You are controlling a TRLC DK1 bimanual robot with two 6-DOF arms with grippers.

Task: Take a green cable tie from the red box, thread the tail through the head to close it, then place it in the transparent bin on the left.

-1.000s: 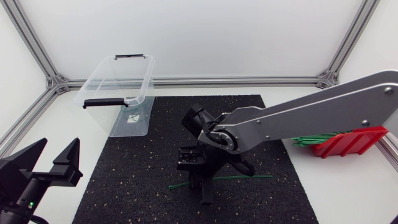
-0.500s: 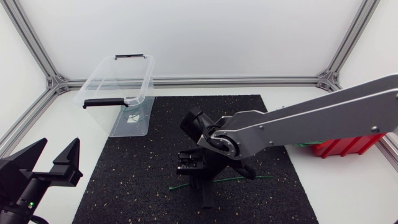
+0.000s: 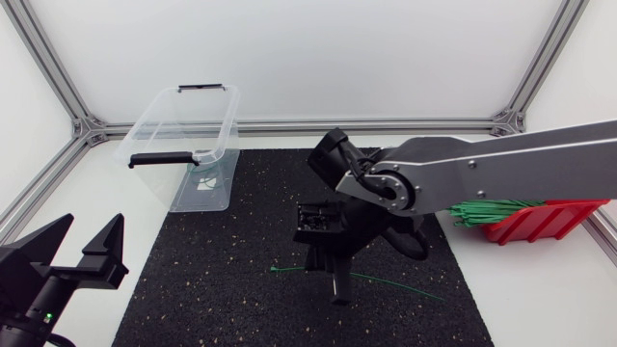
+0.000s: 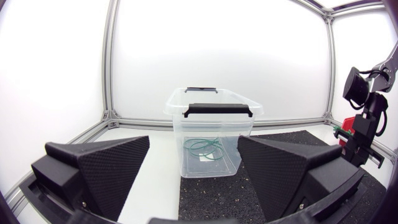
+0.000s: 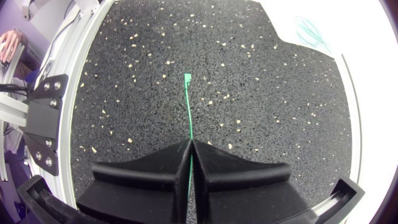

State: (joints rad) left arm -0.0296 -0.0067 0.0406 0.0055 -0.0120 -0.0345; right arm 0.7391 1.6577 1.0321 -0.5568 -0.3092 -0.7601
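- Head view: our black right end effector [image 3: 337,289] is pinching a thin green plastic cable tie [image 3: 400,285] over the black speckled mat [image 3: 193,280]; our left end effector [image 3: 90,226] is gaping wide, empty.
- Left wrist view: the transparent plastic bin [image 4: 186,124] is standing ahead of the spread fingers [image 4: 102,165].
- Right wrist view: the cable tie [image 5: 188,106] is running out from between closed fingers [image 5: 155,165].

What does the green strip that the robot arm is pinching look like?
The green cable tie is a thin, nearly straight strip, plastic by its look, not yet looped. The right end effector is shut on it partway along, so it sticks out both ways, low over the black speckled mat. One end is slightly wider.
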